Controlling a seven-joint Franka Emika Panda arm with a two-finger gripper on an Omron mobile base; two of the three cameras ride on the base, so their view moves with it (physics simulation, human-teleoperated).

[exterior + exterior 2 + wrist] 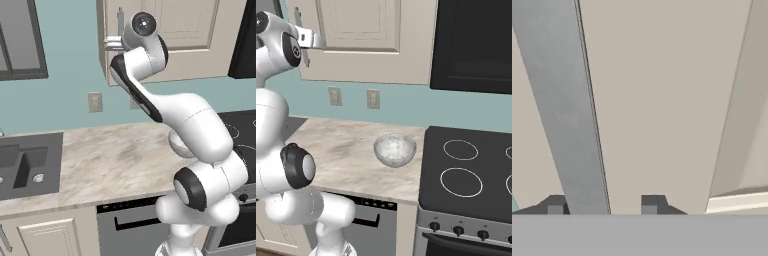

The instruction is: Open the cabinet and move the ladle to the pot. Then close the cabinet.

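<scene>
The cabinet hangs on the wall above the counter. A bowl sits on the counter, just left of the stove, and the sink is far off at the counter's left end. The gripper is up at the cabinet's handle, with the handle between its fingers.

The cabinet runs off the top edge in both base views — its upper part is out of frame. The arm covers the lower end of the handle in the left base view. In the hand view the handle is cut at top and bottom — whether the fingertips actually touch it can't be told. The bowl peeks out, mostly behind the arm. The sink is clipped at the left edge.
</scene>
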